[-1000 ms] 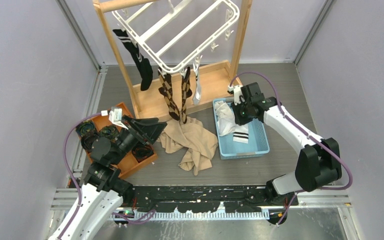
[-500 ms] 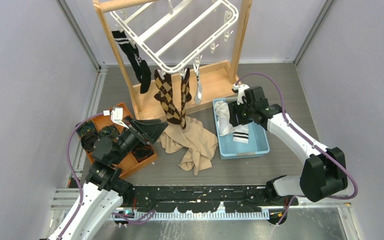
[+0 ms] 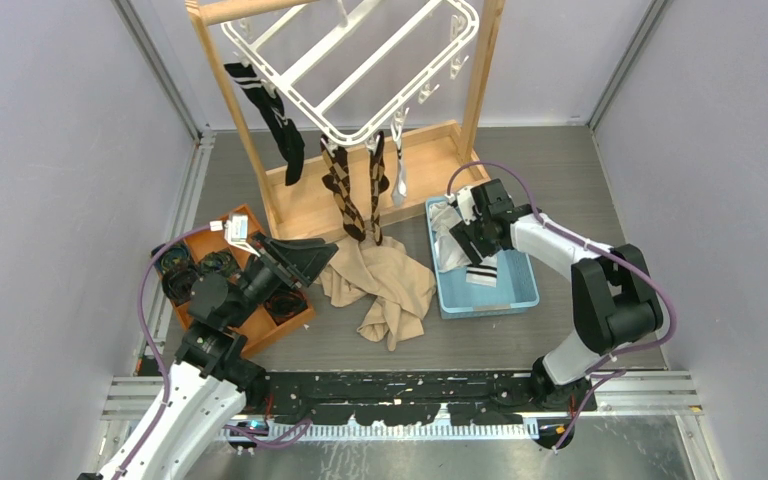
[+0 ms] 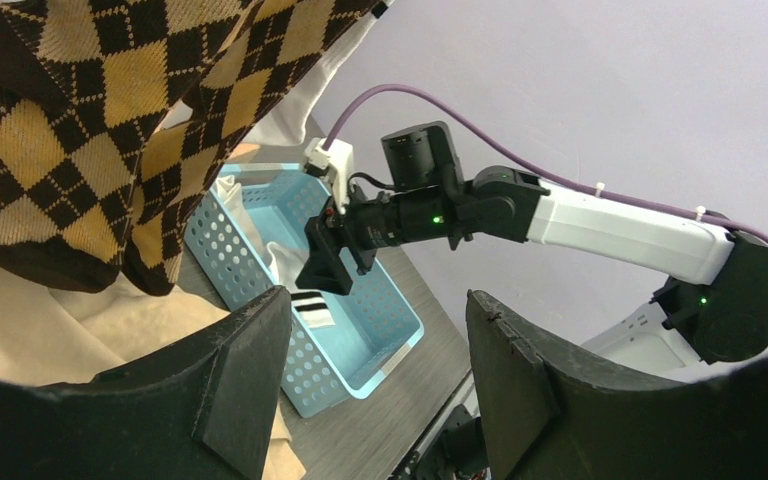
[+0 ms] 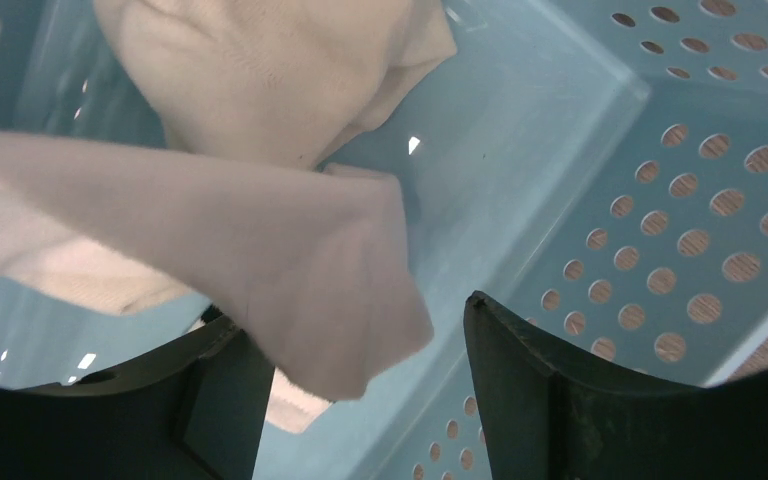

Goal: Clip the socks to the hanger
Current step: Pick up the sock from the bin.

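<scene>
We log our left arm (image 3: 192, 375) stretched forward and to the right, wrist raised, jaws apart and empty. Our right arm (image 3: 552, 242) folds sharply at the elbow, wrist tipped down and leftward, jaws spread wide.

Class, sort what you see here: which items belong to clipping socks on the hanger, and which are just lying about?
Belongs: hanger, argyle socks, black striped sock, white socks in blue basket.
Lying about: beige cloth, orange tray.
</scene>
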Tool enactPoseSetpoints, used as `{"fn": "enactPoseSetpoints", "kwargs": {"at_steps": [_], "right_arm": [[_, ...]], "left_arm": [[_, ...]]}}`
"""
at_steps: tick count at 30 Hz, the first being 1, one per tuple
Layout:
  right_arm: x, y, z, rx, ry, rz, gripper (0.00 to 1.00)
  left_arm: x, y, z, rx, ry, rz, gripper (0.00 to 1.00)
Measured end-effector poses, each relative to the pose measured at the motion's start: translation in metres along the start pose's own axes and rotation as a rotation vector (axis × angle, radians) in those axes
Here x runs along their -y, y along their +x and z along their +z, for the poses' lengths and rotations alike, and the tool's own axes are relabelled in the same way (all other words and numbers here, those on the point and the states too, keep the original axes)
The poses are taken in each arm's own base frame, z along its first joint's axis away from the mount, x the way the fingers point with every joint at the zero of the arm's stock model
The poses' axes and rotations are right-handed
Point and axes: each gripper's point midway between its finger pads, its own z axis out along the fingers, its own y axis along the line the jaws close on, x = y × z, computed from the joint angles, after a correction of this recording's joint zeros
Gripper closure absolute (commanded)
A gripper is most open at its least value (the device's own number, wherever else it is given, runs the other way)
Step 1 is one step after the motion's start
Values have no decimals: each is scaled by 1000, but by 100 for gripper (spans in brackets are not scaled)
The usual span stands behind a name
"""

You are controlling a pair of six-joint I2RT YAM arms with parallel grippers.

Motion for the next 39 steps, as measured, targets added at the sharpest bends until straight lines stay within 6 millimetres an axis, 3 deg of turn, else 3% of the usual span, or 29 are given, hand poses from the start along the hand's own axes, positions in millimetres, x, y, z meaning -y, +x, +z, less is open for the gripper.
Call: {"fn": "enactPoseSetpoints", "kwargs": {"at_steps": [3, 11, 15, 17, 28, 39], "right_arm": [[4, 0, 9, -4, 19, -15, 43], [8, -1, 22, 20, 50, -32, 89], [7, 1, 22, 21, 49, -28, 99], [7, -1, 15, 32, 52, -19, 99], [8, -48, -84, 277, 34, 190, 99], [-24, -85, -161, 412, -199, 525, 99]], "left_arm": [[0, 0, 1, 1, 1, -1, 35], [-2, 2, 1, -1, -1, -3, 35], [-2, 3, 1, -4, 2, -3, 35], [-1, 3, 0, -7, 9, -2, 35], [29, 3, 4, -13, 195, 38, 34], [44, 20, 15, -112, 311, 50, 34]]}}
